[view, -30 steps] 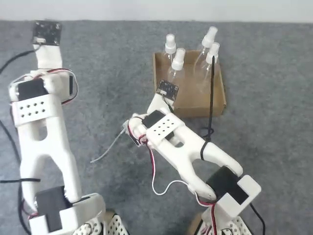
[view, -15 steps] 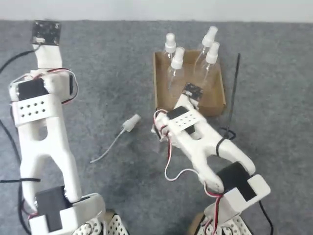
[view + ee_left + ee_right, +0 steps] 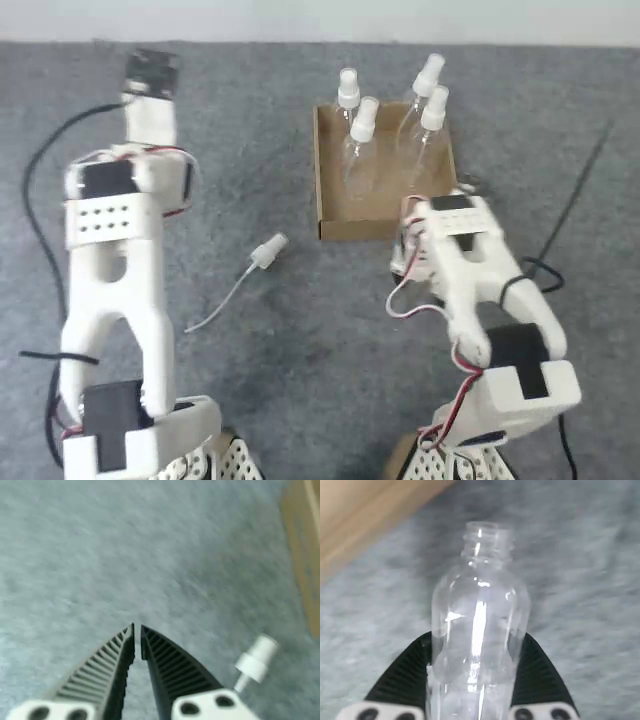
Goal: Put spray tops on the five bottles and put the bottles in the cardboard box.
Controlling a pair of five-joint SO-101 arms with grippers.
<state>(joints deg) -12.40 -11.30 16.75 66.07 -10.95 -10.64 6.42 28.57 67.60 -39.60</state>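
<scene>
The grey-covered desk carries the cardboard box toward its far side. Four capped bottles stand close together in the box's far half, and the near half looks bare. The right arm sits just beside the box's near right corner.

The right gripper has its fingers pinching the fifth bottle around the lower body, with the open threaded neck pointing away. This bottle is clear, thin-walled plastic and empty, so it is probably very light, smooth and easy to dent. A moderate squeeze low on the body, as here, seems right, since it leaves the neck free for the top.

The left gripper hangs over bare desk with its fingers nearly pressed together and holding nothing. The spray top lies on its side near it, between the two arms and well apart from the bottle. It is small and rigid, best taken across its collar.

Its thin dip tube trails toward the left arm and looks limp, so it may snag or miss the neck. The standing bottles could tip if they are knocked during placing.
</scene>
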